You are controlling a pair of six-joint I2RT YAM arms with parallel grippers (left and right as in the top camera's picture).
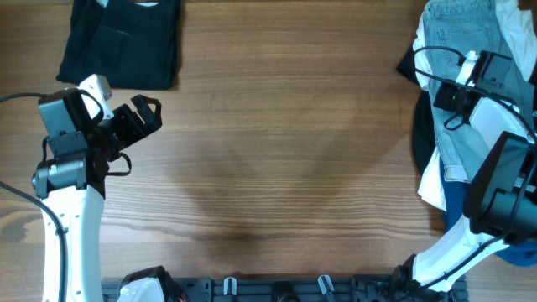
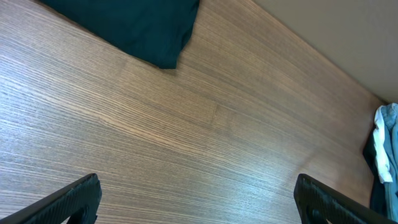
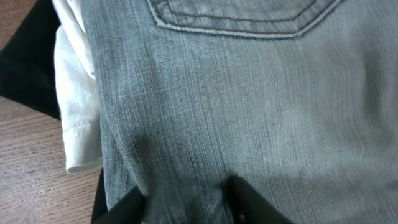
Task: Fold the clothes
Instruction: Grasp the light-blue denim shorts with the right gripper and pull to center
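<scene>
Pale blue denim shorts with a stitched pocket right under the right claw, black fingers half closed around a soft denim ridge, cannot tell if squeezing, white ribbed cloth beside it, left claw wide apart, empty, above the smooth wooden bench

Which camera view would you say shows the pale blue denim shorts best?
The right wrist view: the pale blue denim shorts fill it, pocket stitching sharp. Overhead shows them small, partly behind the right arm. Left wrist catches at most a pale sliver at its edge.
</scene>
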